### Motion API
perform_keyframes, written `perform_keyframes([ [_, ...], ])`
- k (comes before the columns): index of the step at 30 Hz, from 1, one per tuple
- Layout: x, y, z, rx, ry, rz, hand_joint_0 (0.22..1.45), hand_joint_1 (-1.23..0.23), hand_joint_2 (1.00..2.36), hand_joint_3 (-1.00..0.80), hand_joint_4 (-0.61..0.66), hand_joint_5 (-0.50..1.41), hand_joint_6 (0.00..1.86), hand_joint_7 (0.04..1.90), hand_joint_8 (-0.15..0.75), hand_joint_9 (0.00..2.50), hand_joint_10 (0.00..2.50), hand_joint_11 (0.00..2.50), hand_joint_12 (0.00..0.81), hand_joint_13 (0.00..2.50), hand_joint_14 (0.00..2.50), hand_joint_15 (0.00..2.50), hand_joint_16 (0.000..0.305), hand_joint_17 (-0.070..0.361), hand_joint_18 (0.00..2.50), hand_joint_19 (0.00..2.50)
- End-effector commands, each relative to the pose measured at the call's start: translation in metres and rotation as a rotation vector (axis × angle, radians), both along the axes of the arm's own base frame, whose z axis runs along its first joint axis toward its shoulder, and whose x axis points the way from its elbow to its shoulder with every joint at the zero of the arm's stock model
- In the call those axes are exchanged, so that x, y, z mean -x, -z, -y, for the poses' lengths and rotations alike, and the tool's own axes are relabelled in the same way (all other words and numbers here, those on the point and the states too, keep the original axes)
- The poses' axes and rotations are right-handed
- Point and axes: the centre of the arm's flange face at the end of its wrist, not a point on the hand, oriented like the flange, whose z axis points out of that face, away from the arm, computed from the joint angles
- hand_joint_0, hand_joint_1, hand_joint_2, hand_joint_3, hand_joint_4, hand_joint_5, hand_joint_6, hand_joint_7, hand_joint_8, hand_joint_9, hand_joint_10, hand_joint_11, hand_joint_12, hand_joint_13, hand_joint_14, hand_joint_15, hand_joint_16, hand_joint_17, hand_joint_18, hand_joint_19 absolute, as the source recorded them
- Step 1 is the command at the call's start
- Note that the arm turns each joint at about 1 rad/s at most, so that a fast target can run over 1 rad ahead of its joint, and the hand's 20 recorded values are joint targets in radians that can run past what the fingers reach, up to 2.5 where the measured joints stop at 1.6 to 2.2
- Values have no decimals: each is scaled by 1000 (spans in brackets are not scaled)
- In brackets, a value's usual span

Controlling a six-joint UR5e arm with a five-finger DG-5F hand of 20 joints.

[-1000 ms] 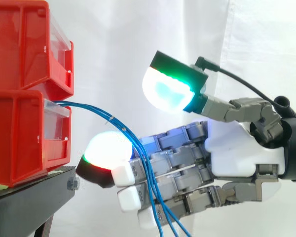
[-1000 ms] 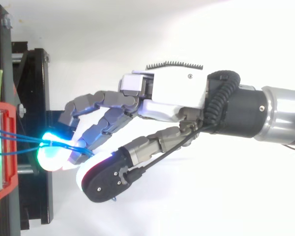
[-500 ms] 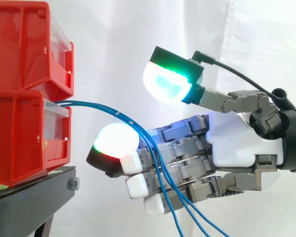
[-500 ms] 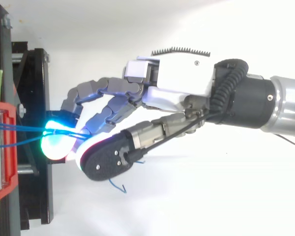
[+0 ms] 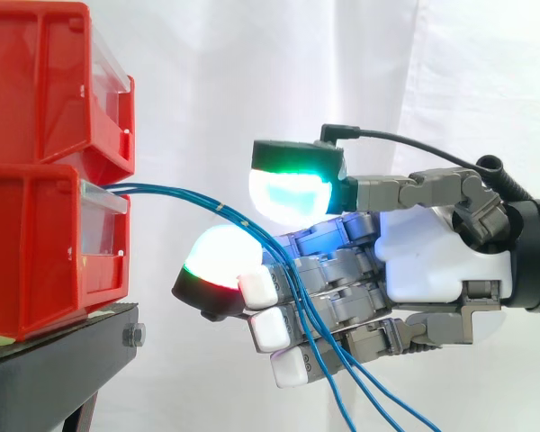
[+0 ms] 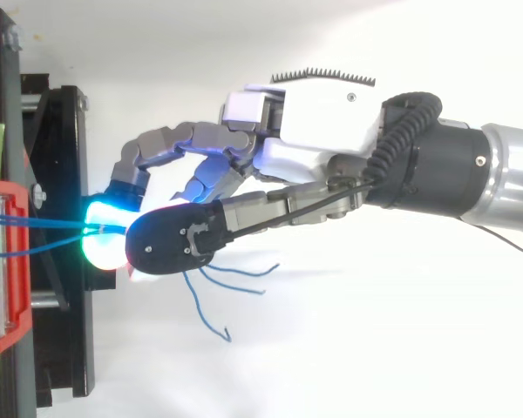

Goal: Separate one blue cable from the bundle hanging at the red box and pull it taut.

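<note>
Blue cables [image 5: 175,196] leave the front of the lower red bin [image 5: 36,252] and arc down to the right across my hand [image 5: 432,261]. The thumb's green-glowing pad [image 5: 297,184] sits low over the upper finger, with the cables running under it and down in front of the fingers. A red-and-white glowing fingertip [image 5: 218,265] points at the bin. From above, the cables [image 6: 44,228] stretch from the bin [image 6: 0,261] to the cyan fingertip [image 6: 105,242] and pass under the thumb. Their loose ends [image 6: 231,287] curl out below my hand [image 6: 314,131].
A second red bin [image 5: 45,81] is stacked on the lower one. Both stand on a black stand [image 5: 63,360], whose frame [image 6: 61,174] lies just left of the fingertips. A white curtain [image 5: 450,81] hangs behind.
The thumb has swung down and left onto the cables over the fingers. The hand has drifted right, away from the bin, and the cables' loose ends have swung out to the right.
</note>
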Motion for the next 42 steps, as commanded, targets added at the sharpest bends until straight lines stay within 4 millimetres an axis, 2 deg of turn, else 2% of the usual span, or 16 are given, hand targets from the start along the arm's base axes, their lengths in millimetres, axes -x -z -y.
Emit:
perform_keyframes([
  [1, 0, 0, -1, 0, 0, 2, 725, -590, 1018, -56, 308, -103, 503, 1040, 352, 990, 9, 300, 374, 985, 12, 346, 37, 84, 764, 329],
  [4, 0, 0, 0, 0, 0, 2, 737, -606, 1017, -68, 318, -102, 504, 1043, 354, 1007, 10, 318, 371, 1003, 14, 355, 36, 82, 769, 336],
  [7, 0, -5, 0, 2, 0, 6, 708, -611, 1021, -169, 308, -102, 504, 1051, 354, 1010, 10, 320, 370, 1011, 13, 361, 35, 80, 785, 316],
  [10, 1, -7, 1, 11, 3, 8, 637, -501, 1011, -380, 321, -103, 504, 1054, 349, 1011, 10, 326, 367, 1016, 13, 366, 36, 81, 795, 330],
  [12, 1, -13, 1, 31, 2, 13, 622, -468, 1008, -415, 322, -103, 504, 1054, 356, 1019, 10, 326, 370, 1019, 14, 373, 36, 82, 796, 337],
  [15, 4, -22, 2, 57, 3, 16, 652, -480, 1012, -356, 317, -101, 504, 1060, 359, 1027, 10, 332, 372, 1031, 13, 370, 36, 82, 800, 333],
  [17, 5, -23, 2, 70, 3, 7, 697, -553, 1021, -207, 313, -98, 504, 1071, 357, 1042, 10, 328, 372, 1046, 14, 378, 36, 81, 802, 342],
  [19, 6, -28, 2, 74, 4, 5, 706, -572, 1022, -168, 303, -97, 504, 1075, 353, 1050, 13, 338, 373, 1061, 14, 387, 36, 80, 800, 349],
  [25, 10, -28, -1, 75, 3, -23, 710, -623, 1023, -166, 312, -99, 504, 1111, 354, 1066, 12, 376, 377, 1077, 14, 401, 35, 79, 814, 365],
  [31, 10, -28, -4, 77, 2, -25, 778, -655, 1023, 53, 279, -90, 503, 1173, 352, 1097, 12, 410, 368, 1093, 15, 439, 35, 78, 765, 442],
  [34, 10, -27, -4, 76, 2, -26, 791, -671, 1021, 34, 269, -91, 503, 1209, 351, 1090, 15, 426, 373, 1096, 15, 449, 34, 78, 759, 463],
  [37, 10, -26, -4, 76, 2, -28, 753, -731, 1024, -77, 248, -92, 503, 1258, 349, 1085, 14, 461, 376, 1098, 16, 451, 34, 77, 802, 426],
  [39, 10, -28, -4, 74, 2, -26, 678, -739, 1024, -134, 238, -96, 502, 1330, 349, 1081, 14, 486, 377, 1106, 18, 452, 35, 79, 843, 390],
  [41, 10, -27, -4, 75, 2, -31, 663, -738, 1021, -180, 237, -96, 501, 1341, 352, 1078, 17, 493, 379, 1106, 17, 460, 35, 79, 845, 396],
  [42, 10, -28, -4, 75, 2, -29, 633, -697, 1017, -272, 242, -95, 501, 1345, 354, 1084, 15, 493, 376, 1106, 18, 458, 36, 81, 846, 405],
])
